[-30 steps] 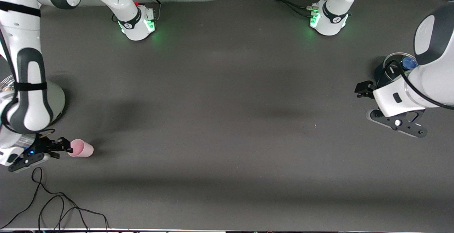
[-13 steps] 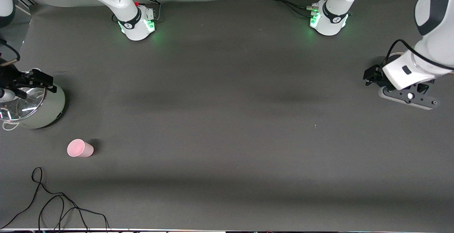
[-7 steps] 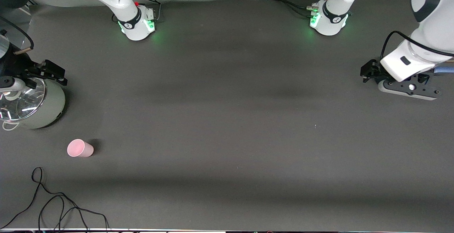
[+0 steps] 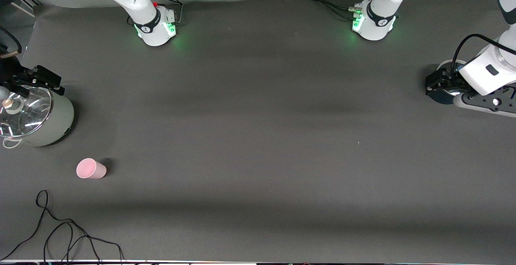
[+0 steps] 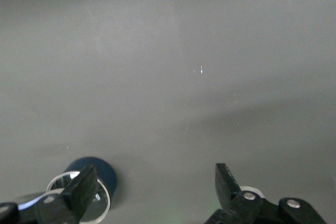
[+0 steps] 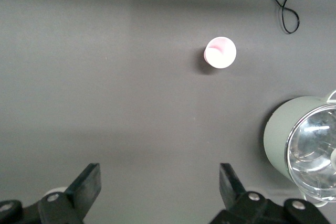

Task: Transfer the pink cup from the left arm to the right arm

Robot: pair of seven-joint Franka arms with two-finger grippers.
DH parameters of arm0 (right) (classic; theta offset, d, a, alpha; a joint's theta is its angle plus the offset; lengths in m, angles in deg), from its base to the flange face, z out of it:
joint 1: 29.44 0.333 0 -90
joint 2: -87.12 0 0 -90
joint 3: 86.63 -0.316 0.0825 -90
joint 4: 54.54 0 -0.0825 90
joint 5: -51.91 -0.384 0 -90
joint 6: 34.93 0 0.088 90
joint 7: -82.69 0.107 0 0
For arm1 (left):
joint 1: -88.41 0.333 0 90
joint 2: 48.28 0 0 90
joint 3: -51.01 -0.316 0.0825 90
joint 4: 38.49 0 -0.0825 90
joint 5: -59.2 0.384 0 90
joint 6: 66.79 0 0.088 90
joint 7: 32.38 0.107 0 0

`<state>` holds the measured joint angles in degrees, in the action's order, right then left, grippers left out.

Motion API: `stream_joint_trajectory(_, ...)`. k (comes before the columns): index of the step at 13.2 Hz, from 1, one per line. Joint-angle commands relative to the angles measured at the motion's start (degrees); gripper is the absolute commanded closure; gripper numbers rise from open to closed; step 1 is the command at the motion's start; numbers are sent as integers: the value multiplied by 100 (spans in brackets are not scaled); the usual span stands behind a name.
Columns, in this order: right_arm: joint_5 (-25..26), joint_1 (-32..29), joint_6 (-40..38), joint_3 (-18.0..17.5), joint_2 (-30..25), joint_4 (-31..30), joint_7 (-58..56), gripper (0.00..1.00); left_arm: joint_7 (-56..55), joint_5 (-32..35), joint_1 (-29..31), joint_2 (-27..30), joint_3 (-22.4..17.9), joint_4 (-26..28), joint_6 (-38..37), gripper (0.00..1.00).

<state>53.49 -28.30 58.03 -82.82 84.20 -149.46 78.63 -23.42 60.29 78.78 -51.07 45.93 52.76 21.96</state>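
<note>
Pink cup: small, plain pale pink, tapered, no handle. Stands upright on the counter (open mouth up, per right wrist view), lower left of front view, untouched.

Both arms were glossy white with dark grey joint bands. Each round base glowed green at its foot, carried a small red button and trailed black cables toward the table's edge. The left gripper and right gripper had matte black fingers on black mounts studded with silver screws.
</note>
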Motion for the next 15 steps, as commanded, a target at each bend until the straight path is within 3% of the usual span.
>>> stream_joint_trajectory(1, -225, -44, -94, 15, 195, 97, 133, 0, 54, -56, -12, -222, -28, -222, -235, 0)
stream_joint_trajectory(3, -412, -18, -94, 181, 222, 88, 124, 0, 36, -65, -12, -222, -28, -222, -218, 0)
stream_joint_trajectory(9, -412, -26, -120, 199, 195, 88, 124, 0, 36, -56, -12, -240, -28, -204, -42, 0)
stream_joint_trajectory(15, -403, -26, -120, 199, 204, 97, 115, 0, 53, -47, 5, -38, -19, 252, 362, 0)
